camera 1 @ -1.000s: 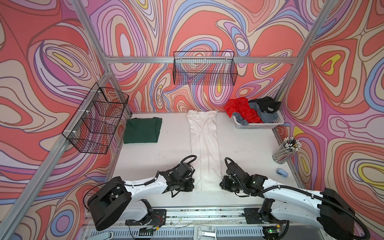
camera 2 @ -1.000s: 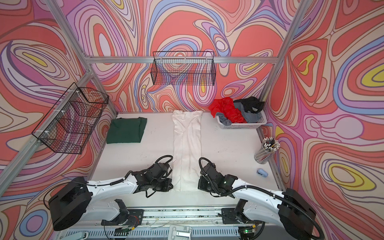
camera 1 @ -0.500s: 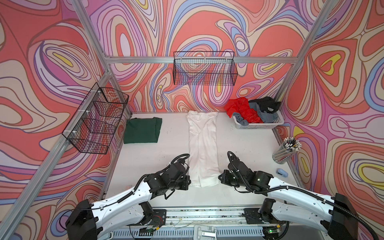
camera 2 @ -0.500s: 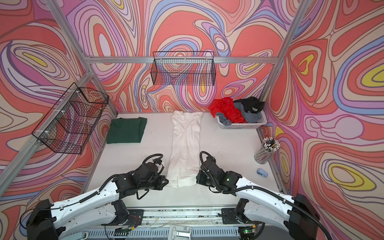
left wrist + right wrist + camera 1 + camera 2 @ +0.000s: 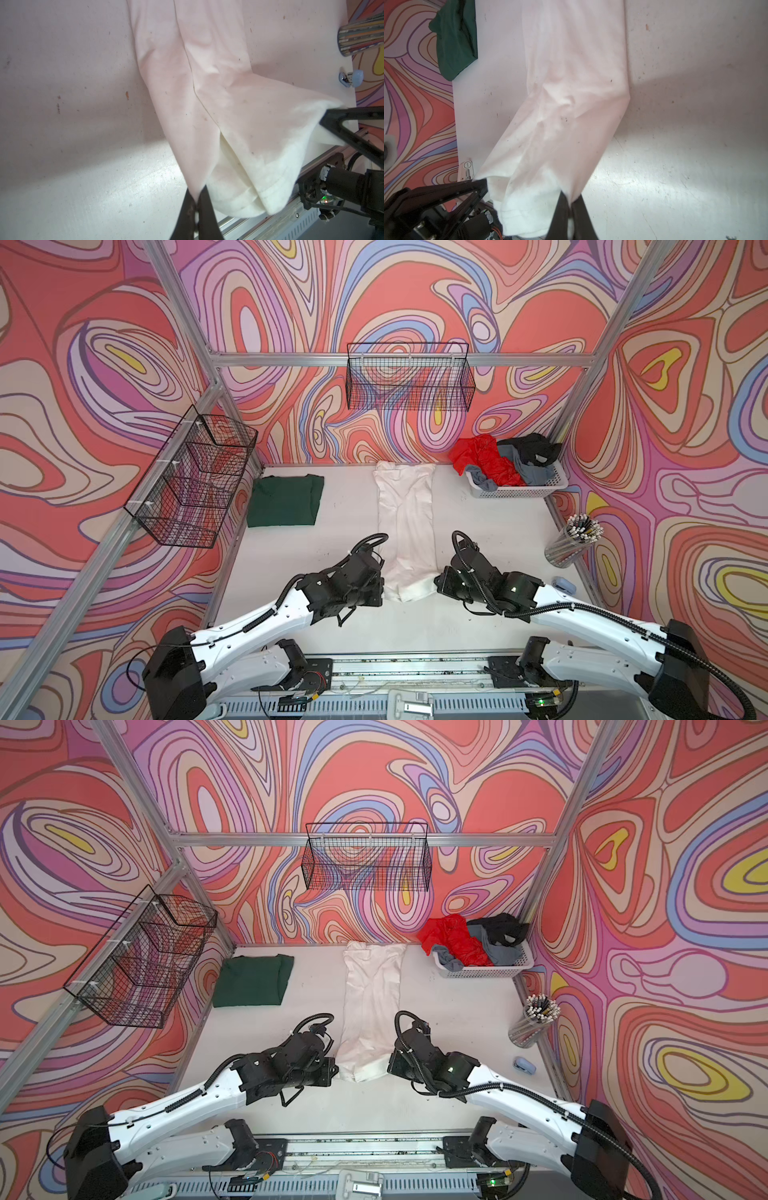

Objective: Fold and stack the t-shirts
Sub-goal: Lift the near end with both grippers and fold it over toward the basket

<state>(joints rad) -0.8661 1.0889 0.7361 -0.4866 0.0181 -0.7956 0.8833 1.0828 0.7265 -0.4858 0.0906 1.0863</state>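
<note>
A white t-shirt (image 5: 405,522) (image 5: 370,1002), folded lengthwise into a narrow strip, lies down the middle of the table. Its near hem is lifted off the surface and sags between the two grippers. My left gripper (image 5: 382,587) (image 5: 196,199) is shut on the hem's left corner. My right gripper (image 5: 436,583) (image 5: 570,200) is shut on the right corner. A dark green t-shirt (image 5: 286,499) (image 5: 454,41) lies folded at the back left. Red (image 5: 482,460), grey (image 5: 530,472) and black (image 5: 532,448) t-shirts are heaped in the white basket (image 5: 523,491).
Black wire baskets hang on the left wall (image 5: 195,477) and the back wall (image 5: 409,377). A cup of pencils (image 5: 575,539) and a small blue object (image 5: 563,585) stand along the right edge. The metal rail (image 5: 395,668) runs along the front.
Both grippers have risen and moved away from the front edge, carrying the white t-shirt's near hem up and toward the back. The hem was flat on the table before.
</note>
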